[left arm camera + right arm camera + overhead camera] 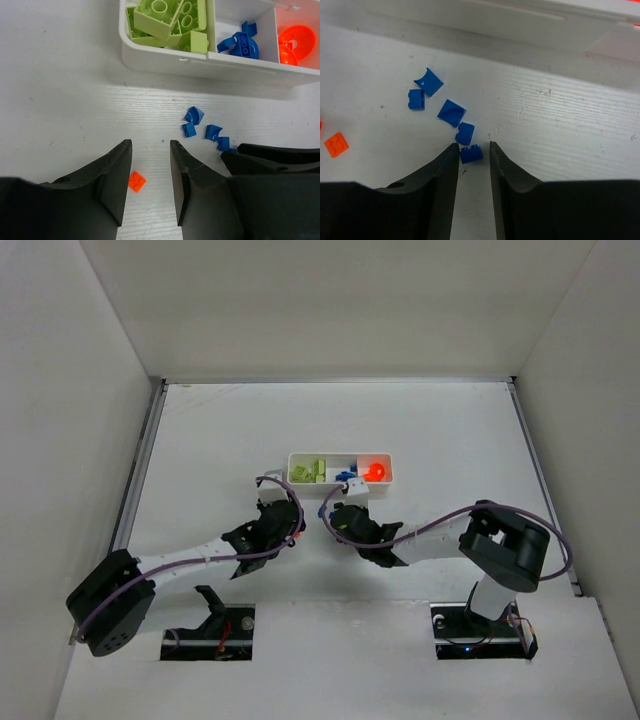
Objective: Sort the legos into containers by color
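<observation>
Tray (340, 455) lies near the middle of the table (450, 430), long side parallel to the far edge. Left to right, its compartments hold green bricks (167, 20), sorted blue pieces (243, 45) and orange pieces (296, 44).

On the near-edge side of the tray, unsorted: two orange bricks (136, 181) to the left, then five loose blue bricks (451, 113) in a short, close string. I judge all of them light, rigid and slick, apt to skid or flip if nudged. I would pinch each across two flat opposite sides, not across a curved face.

Left arm (190, 560) reaches from the near-left corner toward the tray, wrist pitched down. Left gripper (150, 170) stands open low over the table, one orange brick between its fingers (112, 180), just beside the left one.

Right arm (440, 535) folds at the near-right corner, forearm running leftward to mid-table. Right gripper (472, 162) is parted narrowly with the nearest blue brick (471, 154) at its tips. A sliver of gap shows, so I read it as not yet clamped.
</observation>
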